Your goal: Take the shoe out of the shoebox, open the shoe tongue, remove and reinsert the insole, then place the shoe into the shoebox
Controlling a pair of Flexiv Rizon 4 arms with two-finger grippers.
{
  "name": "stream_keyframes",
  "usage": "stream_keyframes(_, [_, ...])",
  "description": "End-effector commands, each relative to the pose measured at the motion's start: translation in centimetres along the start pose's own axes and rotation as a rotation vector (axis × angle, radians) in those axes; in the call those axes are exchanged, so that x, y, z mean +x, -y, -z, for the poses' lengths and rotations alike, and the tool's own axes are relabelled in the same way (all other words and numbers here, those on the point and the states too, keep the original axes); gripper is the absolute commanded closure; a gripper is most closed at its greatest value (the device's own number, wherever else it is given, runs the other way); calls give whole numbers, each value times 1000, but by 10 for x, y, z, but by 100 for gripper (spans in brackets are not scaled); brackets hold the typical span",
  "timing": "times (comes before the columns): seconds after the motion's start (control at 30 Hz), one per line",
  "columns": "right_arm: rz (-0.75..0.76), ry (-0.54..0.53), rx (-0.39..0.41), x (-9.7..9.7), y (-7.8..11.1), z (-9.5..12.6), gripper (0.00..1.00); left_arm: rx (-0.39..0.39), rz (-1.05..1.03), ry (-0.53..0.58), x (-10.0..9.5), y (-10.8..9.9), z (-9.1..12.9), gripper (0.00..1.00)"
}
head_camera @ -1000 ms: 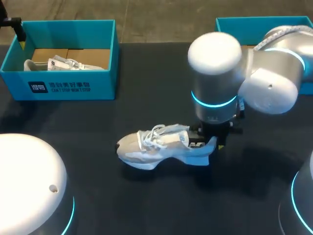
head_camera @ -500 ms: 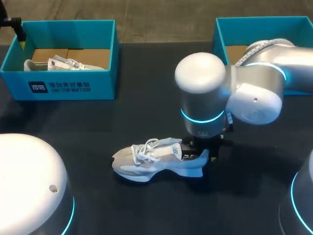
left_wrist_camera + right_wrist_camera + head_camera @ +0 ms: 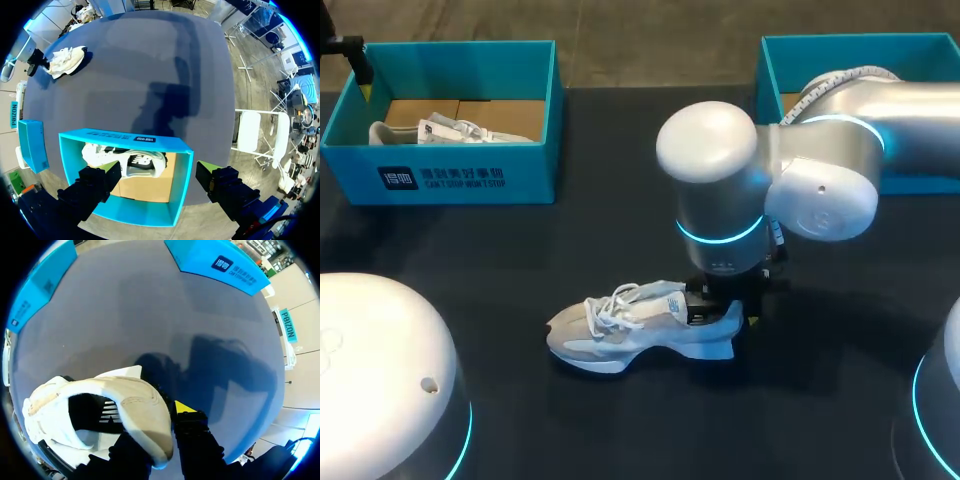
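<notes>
Shoe (image 3: 640, 325) slid leftward and toward table's near edge in last second, dragged by right gripper (image 3: 725, 298) pinching heel collar. Now sole-down mid-table, out of box. Left gripper (image 3: 157, 182) spread wide above left box (image 3: 100, 136). Tongue-opening likely next.

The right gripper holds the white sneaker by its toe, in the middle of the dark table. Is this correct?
Not quite. The right gripper holds the white sneaker by its heel, not its toe; the toe points away from it. The head view shows this. The rest holds: the sneaker is in the middle of the dark table.
</notes>
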State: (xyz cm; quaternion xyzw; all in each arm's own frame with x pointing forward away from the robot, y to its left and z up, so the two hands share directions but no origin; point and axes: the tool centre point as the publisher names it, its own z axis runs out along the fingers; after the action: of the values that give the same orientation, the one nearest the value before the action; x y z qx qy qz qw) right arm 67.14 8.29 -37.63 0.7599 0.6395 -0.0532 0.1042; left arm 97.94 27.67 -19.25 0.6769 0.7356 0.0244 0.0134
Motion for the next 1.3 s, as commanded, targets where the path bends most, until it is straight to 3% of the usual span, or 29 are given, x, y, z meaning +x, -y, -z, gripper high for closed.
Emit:
stream_keyframes(0.03, [-50, 54, -27, 8, 11, 6, 100, -1, 0, -3, 0, 0, 0, 0])
stream_keyframes(0.9, [-155, 133, 5, 18, 17, -14, 100, -1, 0, -3, 0, 0, 0, 0])
stream_keyframes(1.0, [-174, 128, 17, 19, 19, -14, 88, -1, 0, -3, 0, 0, 0, 0])
stream_keyframes(1.03, [-178, 124, 18, 19, 21, -13, 74, -1, 0, -3, 0, 0, 0, 0])
stream_keyframes(1.07, [-182, 123, 19, 19, 21, -11, 58, -1, 0, -3, 0, 0, 0, 0])
stream_keyframes(1.1, [-189, 120, 19, 18, 22, -9, 5, -1, 0, -3, 0, 0, 0, 0])
stream_keyframes(1.13, [-194, 113, 17, 18, 23, -6, 0, -1, 0, -3, 0, 0, 0, 0])
stream_keyframes(1.3, [-198, 77, 0, 13, 23, 15, 0, -1, 0, -3, 0, 0, 0, 0])
